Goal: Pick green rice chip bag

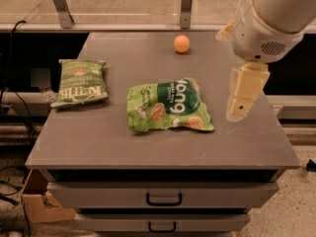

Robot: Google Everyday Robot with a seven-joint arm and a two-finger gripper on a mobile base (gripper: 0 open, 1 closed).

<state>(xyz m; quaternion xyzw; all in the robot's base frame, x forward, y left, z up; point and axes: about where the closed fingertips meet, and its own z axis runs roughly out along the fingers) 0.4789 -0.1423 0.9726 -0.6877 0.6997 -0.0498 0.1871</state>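
The robot's arm (269, 21) enters from the upper right, above and to the right of the green rice chip bag (170, 105). Its bulky white wrist housing points downward. Below it, the cream-coloured gripper (238, 108) hangs tilted slightly to the left. It hovers just right of the bag's right edge, apart from it and holding nothing. Whether the gripper is open or closed cannot be told from this angle.

The bag lies flat near the middle of the grey cabinet top (148, 147), with its dark green panel and white lettering facing up. A smaller Kettle chip bag (80, 82) lies well to its left, near the cabinet's left edge. A small round orange object (181, 44) sits behind the bag, toward the back edge.

Below the bag, the cabinet front shows two drawers with dark handles (164, 199). A cardboard box (39, 201) sits low to the bag's left, on the floor beside dark cables (15, 107). Behind the bag, two metal brackets (60, 4) rise from a ledge. Speckled floor (296, 206) shows at the lower right.
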